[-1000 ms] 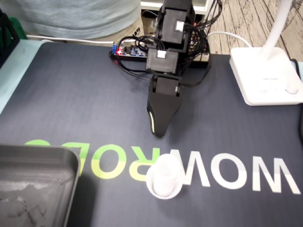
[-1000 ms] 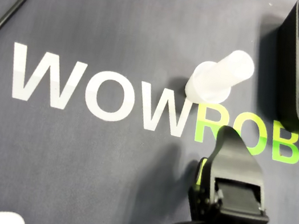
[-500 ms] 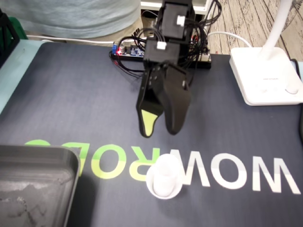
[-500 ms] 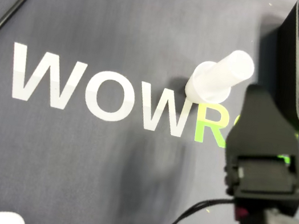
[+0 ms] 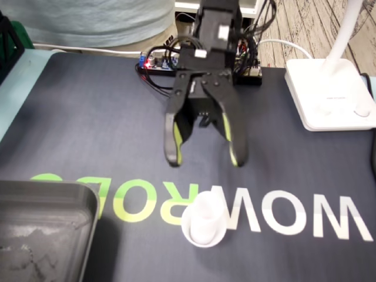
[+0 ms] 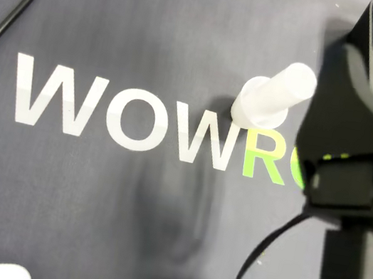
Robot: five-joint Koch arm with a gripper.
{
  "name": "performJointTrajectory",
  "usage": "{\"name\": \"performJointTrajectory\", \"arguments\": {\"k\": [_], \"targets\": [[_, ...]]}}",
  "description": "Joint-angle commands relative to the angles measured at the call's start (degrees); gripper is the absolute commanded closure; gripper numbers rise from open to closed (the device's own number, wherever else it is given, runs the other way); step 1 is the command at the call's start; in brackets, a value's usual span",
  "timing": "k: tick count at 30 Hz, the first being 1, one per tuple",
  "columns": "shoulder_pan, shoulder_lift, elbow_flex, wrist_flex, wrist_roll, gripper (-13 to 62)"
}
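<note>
Gripper spread wide over the mat, white tube standing free in front of it

Fixed view: the gripper (image 5: 204,163) hangs with both jaws splayed far apart, green pads facing inward, nothing between them. The white tube (image 5: 204,220) stands upright on its round flared base on the dark mat (image 5: 88,117), on the printed lettering where the white letters meet the green ones. It sits lower in the picture than the jaw tips, roughly in line with the gap between them, with bare mat showing between tube and gripper. Overhead view: the tube (image 6: 275,96) lies just left of the nearer jaw. A grey tray (image 5: 47,194) sits at the lower left of the fixed view, well apart from the tube; a white lamp base (image 5: 329,94) is at the right edge
</note>
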Motion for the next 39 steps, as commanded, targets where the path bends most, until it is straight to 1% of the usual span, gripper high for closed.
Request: {"name": "performJointTrajectory", "arguments": {"k": [1,5,10,13,20,39], "targets": [[0.00,-2.11,-3.52,-6.50,-1.67,17.4],[-1.05,-8.09,-3.52,-10.81,-2.90,17.4],[-1.05,-23.20,-5.27,-27.69,-5.19,17.4],[-1.23,-28.48,-6.06,-32.70,-5.71,17.4],[-3.78,-30.85,-5.71,-32.96,-5.71,17.4],[-3.34,-38.50,-2.55,-33.31,-7.38,17.4]]}}
